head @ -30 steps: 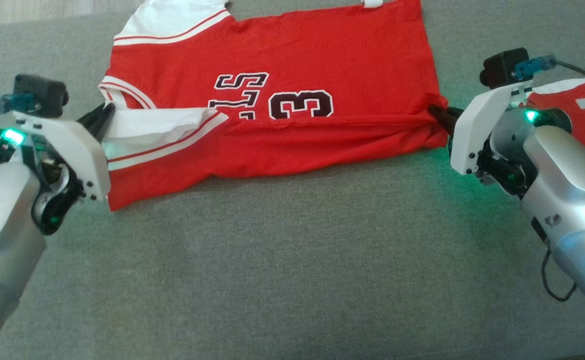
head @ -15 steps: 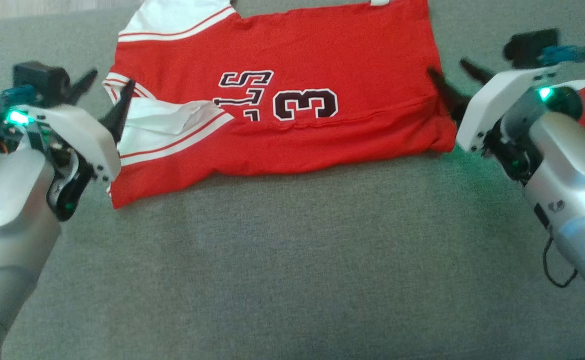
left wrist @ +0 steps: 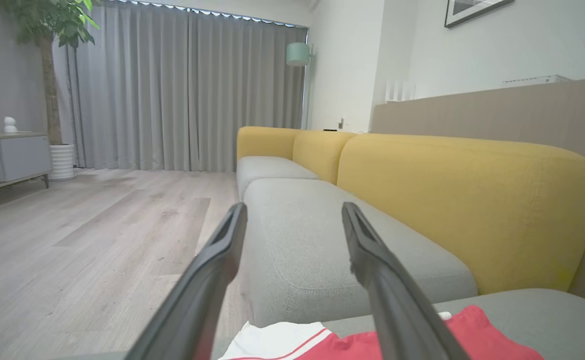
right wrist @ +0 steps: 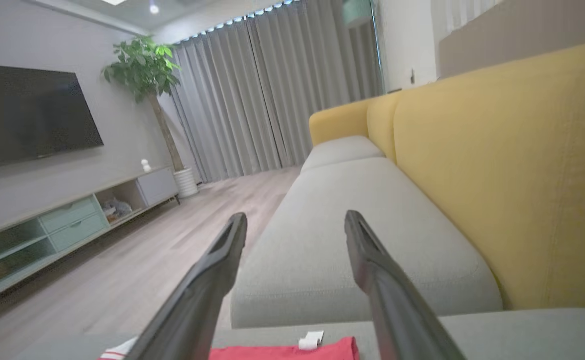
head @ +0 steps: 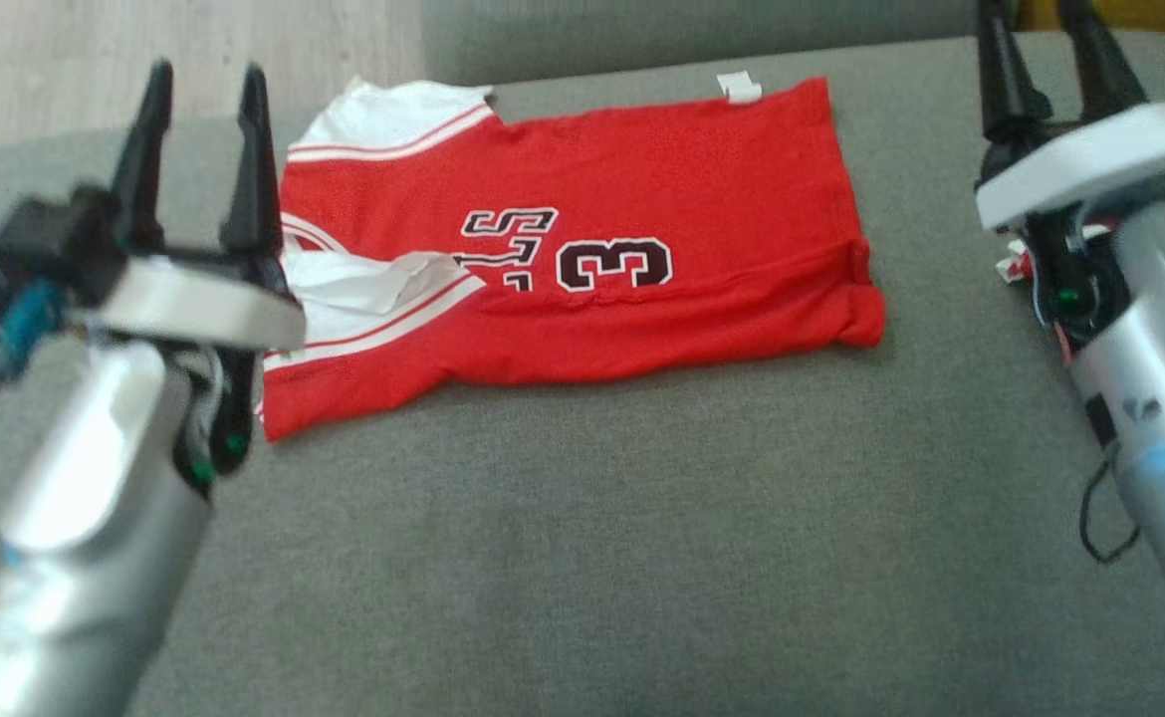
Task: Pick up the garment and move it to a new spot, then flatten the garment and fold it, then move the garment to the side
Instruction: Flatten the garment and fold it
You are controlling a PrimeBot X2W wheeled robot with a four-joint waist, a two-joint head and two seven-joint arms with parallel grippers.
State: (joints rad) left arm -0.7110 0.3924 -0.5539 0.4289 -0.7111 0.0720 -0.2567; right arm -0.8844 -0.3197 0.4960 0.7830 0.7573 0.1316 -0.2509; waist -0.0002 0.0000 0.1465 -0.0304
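Red jersey (head: 642, 169), white-trimmed and marked with a dark numeral 3, lies folded lengthwise on the grey cushion (head: 642, 558), toward 12 o'clock in the head view. A white sleeve is bunched at its 9 o'clock end, and a small white tag (head: 739, 88) sits on its far edge. Left jaws stand wide and empty at 9 o'clock, with the fingers (head: 249, 149) raised clear of the sleeve end. Right jaws, at 2 o'clock, are also wide and empty, with the fingers (head: 1001, 80) well apart from the hem. Some red-and-white cloth (head: 1011, 267) peeks from behind the right arm at 3 o'clock.
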